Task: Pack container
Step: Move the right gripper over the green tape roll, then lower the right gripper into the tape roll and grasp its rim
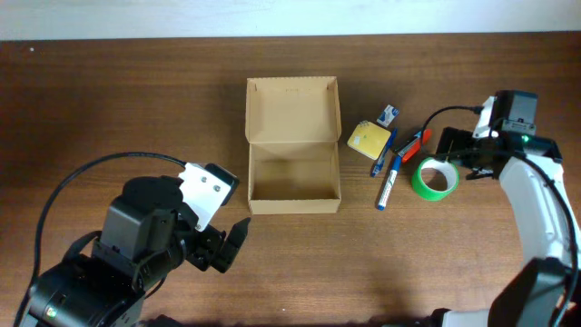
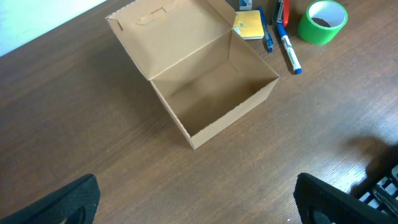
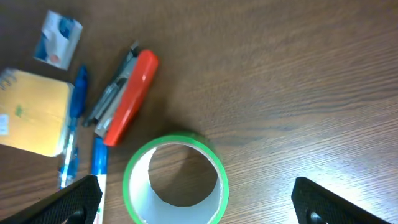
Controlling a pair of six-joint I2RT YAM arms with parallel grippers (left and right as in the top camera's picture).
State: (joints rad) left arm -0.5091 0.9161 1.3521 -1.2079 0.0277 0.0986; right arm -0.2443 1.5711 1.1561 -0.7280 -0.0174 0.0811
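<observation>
Dark wood-grain counter point(image 1: 109, 100) fills my overhead view. Nothing I see carries writing I can read; the print on the small blue-and-white packet point(image 1: 388, 114) is too small. At centre, the container point(image 1: 293, 203) stands open and empty, its hinged lid point(image 1: 292, 109) folded back to the far side. Just right of it lie a yellow notepad point(image 1: 370, 138), a blue pen point(image 3: 74, 112), a blue-and-white marker point(image 1: 388, 182) and a red stapler point(image 3: 127, 99). A green tape roll point(image 1: 434, 178) lies furthest right. My left end effector point(image 1: 229, 247) sits near-left of the container, fingers spread, holding nothing. My right end effector point(image 3: 196, 202) hovers over the tape roll, fingers spread wide.
</observation>
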